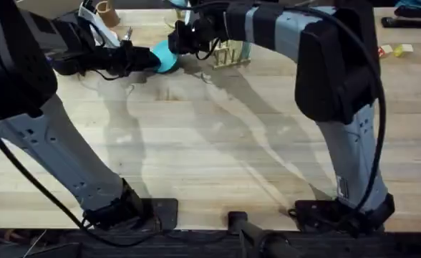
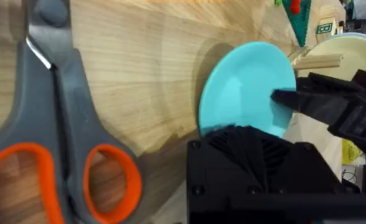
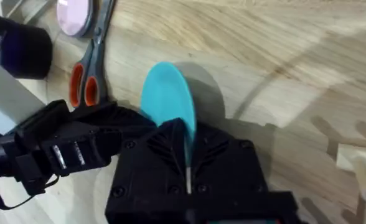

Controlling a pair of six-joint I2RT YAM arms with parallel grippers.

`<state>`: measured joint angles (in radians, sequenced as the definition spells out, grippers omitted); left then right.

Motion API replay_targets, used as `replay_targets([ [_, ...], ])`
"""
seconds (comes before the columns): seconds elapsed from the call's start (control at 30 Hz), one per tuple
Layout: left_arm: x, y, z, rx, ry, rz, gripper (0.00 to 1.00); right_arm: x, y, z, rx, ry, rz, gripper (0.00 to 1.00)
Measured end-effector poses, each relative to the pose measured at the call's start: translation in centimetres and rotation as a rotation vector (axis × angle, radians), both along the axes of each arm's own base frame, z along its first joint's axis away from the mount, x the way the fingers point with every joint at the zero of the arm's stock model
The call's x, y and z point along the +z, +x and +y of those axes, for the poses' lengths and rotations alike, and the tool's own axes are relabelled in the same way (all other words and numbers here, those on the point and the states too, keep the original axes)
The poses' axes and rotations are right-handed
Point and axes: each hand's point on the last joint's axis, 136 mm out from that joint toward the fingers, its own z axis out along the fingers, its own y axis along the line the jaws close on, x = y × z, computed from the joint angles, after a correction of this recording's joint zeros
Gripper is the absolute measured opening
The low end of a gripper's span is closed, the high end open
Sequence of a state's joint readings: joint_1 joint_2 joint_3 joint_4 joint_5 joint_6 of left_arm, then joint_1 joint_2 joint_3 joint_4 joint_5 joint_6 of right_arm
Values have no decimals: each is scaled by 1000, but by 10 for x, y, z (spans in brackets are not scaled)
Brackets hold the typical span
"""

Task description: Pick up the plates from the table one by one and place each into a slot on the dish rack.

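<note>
looking down from overhead, both dark arms meet at the table's (image 1: 218, 143) far edge over a smooth round blue plate (image 1: 165, 57), beside the pegged wooden rack (image 1: 230, 56). the left wrist view shows the plate on edge, the right gripper (image 2: 281, 102) pinching its rim, orange-handled scissors (image 2: 58, 143) nearby. whether the left gripper's fingers grip it, i cannot tell.

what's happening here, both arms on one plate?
Looks like it. Both arms reach to the far side of the table. The blue plate stands on edge; the right gripper is clamped on its rim, and the left gripper meets it from the other side. The dish rack is just beside them. Scissors lie nearby.
</note>
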<state>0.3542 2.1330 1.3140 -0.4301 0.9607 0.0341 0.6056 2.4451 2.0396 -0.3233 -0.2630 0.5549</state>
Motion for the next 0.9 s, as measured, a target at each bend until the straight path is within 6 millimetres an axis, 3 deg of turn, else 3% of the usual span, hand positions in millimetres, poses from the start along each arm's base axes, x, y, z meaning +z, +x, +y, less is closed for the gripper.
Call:
replay_targets([
  [0.53,0,-10,3,17,36,67,40,12,-21,-8,42,-65,31,31],
  [0.73,6,-27,13,54,197,140,41,59,-26,-11,63,-70,-52,31],
  [0.9,49,-30,19,78,321,73,40,110,-33,-22,76,-72,-128,31],
])
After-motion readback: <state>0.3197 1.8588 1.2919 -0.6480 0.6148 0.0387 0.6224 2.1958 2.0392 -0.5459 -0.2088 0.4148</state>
